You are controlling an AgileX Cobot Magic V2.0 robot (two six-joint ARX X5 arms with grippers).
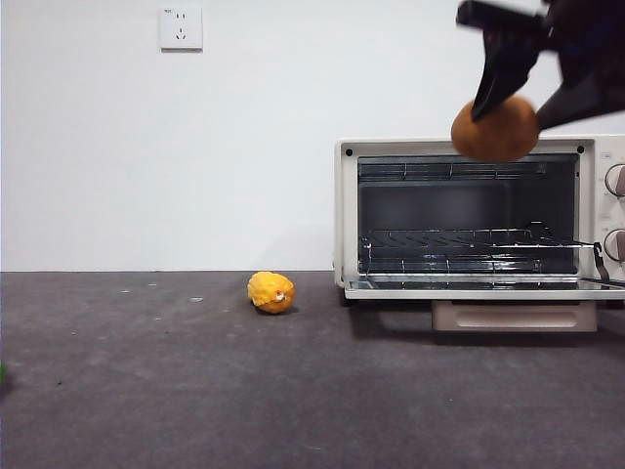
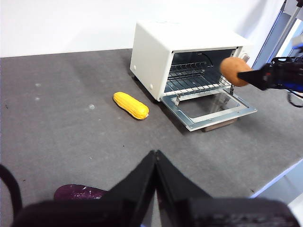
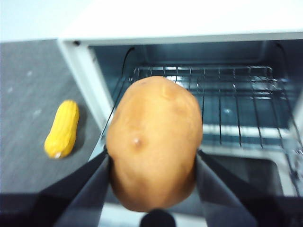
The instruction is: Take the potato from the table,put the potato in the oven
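My right gripper (image 1: 510, 103) is shut on the brown potato (image 1: 494, 130), holding it in the air in front of the top edge of the oven's opening. The right wrist view shows the potato (image 3: 154, 142) clamped between both jaws, facing the wire rack (image 3: 213, 101). The cream-white oven (image 1: 469, 220) stands at the right of the table (image 1: 195, 391) with its glass door (image 1: 479, 286) folded down flat. In the left wrist view the potato (image 2: 233, 71) hangs before the open oven (image 2: 180, 56). My left gripper (image 2: 155, 158) is shut on nothing, well back from the oven.
A bumpy yellow-orange object (image 1: 271, 292) lies on the table left of the oven. A purple thing (image 2: 78, 193) lies close to my left gripper. A wall socket (image 1: 181, 28) sits on the white wall. The oven's knobs (image 1: 615, 181) are at its right side.
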